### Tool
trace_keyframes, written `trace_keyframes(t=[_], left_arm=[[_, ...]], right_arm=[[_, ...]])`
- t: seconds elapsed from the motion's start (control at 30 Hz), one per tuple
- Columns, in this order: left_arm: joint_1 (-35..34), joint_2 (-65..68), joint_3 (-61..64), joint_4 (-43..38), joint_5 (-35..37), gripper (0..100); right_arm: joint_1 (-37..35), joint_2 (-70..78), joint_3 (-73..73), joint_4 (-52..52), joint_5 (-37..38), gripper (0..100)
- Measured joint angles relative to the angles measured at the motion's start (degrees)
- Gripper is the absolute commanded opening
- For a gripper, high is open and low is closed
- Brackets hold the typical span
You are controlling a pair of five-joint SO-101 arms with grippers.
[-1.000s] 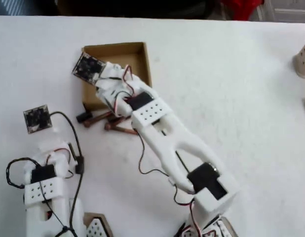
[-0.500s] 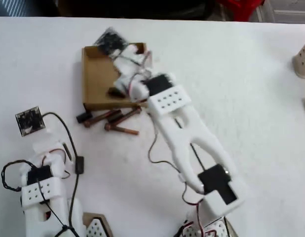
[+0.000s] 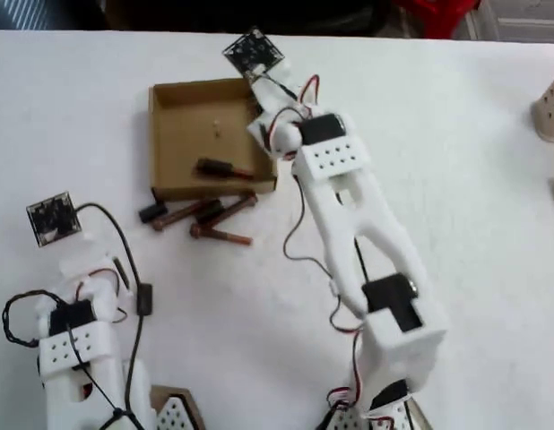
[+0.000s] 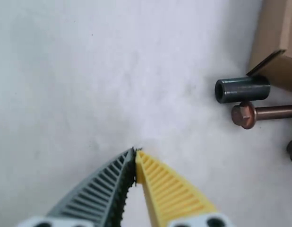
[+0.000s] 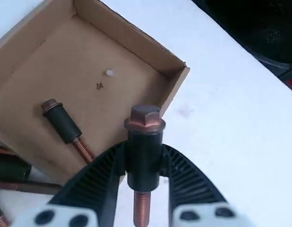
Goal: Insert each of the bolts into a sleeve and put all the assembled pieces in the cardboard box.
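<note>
Copper-and-black assembled piece (image 5: 145,135), clamped upright in my right gripper (image 5: 144,158) at the far right corner of the cardboard box (image 5: 135,41).

The fingers pinch it around the sleeve, roughly above the right rim. I can't tell which side. I'd carry it inward over bare box floor, away from the finished piece (image 5: 64,124) by the near wall, then lower before releasing. My left gripper (image 4: 135,158) is closed on nothing, near a loose sleeve (image 4: 242,89) and bolt (image 4: 265,113) outside the box's near left corner.

One sleeved bolt (image 5: 65,125) lies in the cardboard box (image 5: 136,42); another (image 5: 145,118) sits clamped in the right pincer (image 5: 143,153).
</note>
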Motion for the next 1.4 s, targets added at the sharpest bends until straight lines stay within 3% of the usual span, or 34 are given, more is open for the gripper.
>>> trace_keyframes(t=[0.17, 0.3, 0.73, 1.07, 1.27, 1.4], left_arm=[[0.18, 0.00, 0.00, 0.00, 0.09, 3], [0.18, 0.00, 0.00, -0.18, 0.18, 3], [0.62, 0.00, 0.00, -1.67, 0.18, 3], [0.62, 0.00, 0.00, -1.67, 0.18, 3], [0.62, 0.00, 0.00, -1.67, 0.18, 3], [0.62, 0.00, 0.00, -1.67, 0.18, 3]], right_arm=[[-0.53, 11.78, -10.29, 1.41, 0.09, 1.6], [-0.18, 17.41, -15.74, 5.01, 5.01, 1.8], [-2.73, 15.38, -18.20, 18.02, 10.64, 6.2], [-8.00, 11.60, -18.20, 16.88, 10.99, 7.1], [-7.82, 13.10, -18.29, 16.88, 12.66, 22.4], [-8.70, 13.71, -18.29, 16.97, 14.24, 24.8]])
